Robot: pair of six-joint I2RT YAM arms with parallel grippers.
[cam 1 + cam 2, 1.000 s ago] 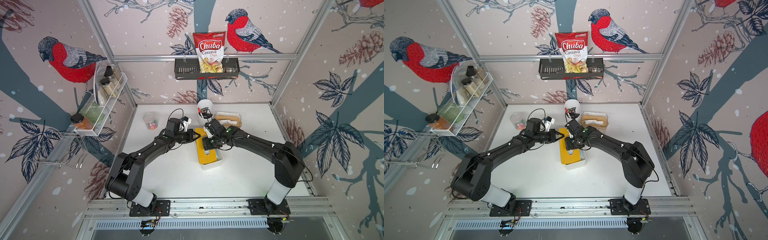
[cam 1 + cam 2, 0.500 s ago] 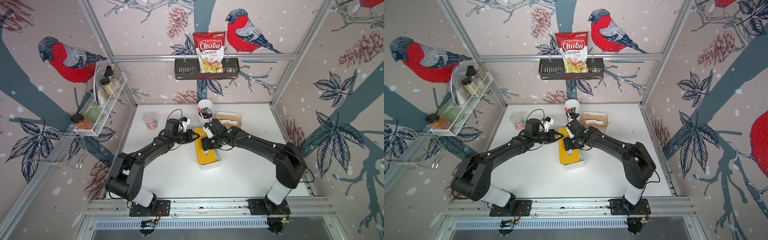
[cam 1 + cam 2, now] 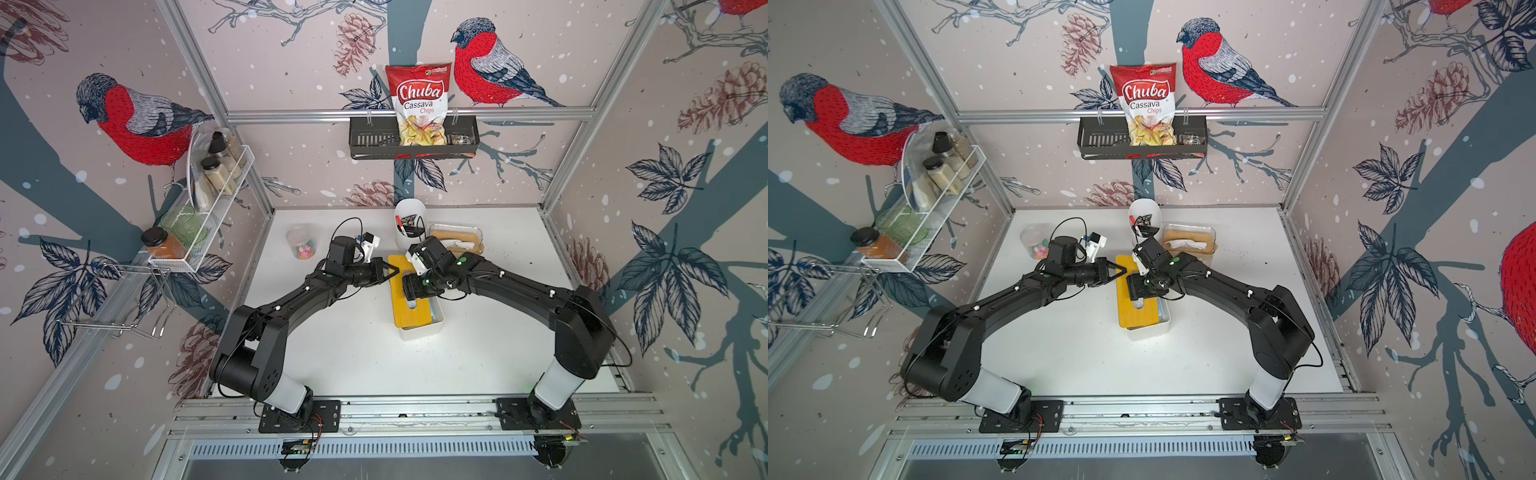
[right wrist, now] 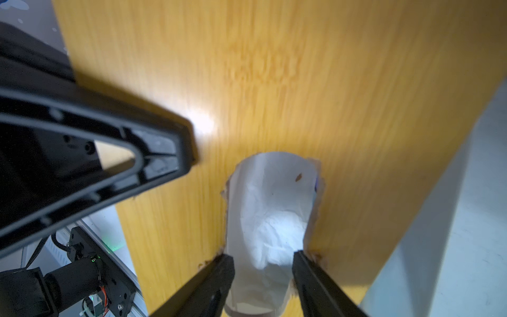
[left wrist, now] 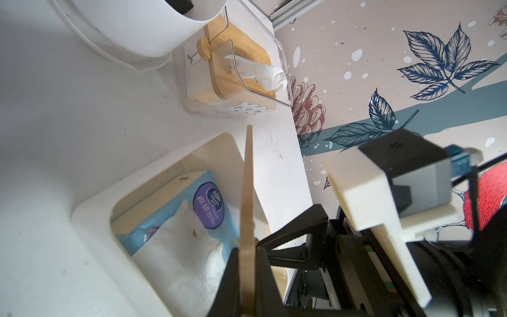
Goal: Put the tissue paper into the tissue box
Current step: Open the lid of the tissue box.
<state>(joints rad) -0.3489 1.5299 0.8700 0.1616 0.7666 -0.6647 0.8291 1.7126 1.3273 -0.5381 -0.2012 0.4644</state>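
Note:
The white tissue box (image 3: 424,330) (image 3: 1152,330) stands mid-table with its yellow wooden lid (image 3: 409,311) (image 3: 1136,316) on top. My left gripper (image 3: 395,272) (image 3: 1122,272) (image 5: 248,255) is shut on the lid's (image 5: 247,192) edge and holds that side lifted. Under it a blue tissue paper pack (image 5: 192,219) lies inside the box (image 5: 90,219). My right gripper (image 3: 413,297) (image 3: 1140,293) (image 4: 262,256) is open, its fingertips at the two sides of the lid's (image 4: 274,82) oval slot. White tissue paper (image 4: 274,227) shows through the slot between them.
Behind the box stand a white cup (image 3: 409,224) with pens, a clear tissue holder (image 3: 457,243) and a candy jar (image 3: 302,247). A black wall shelf holds a chips bag (image 3: 415,104). A white wire rack (image 3: 203,199) with jars hangs at the left.
My right gripper's jaws have spread wider over the slot. The left arm and the lid have stayed where they were.

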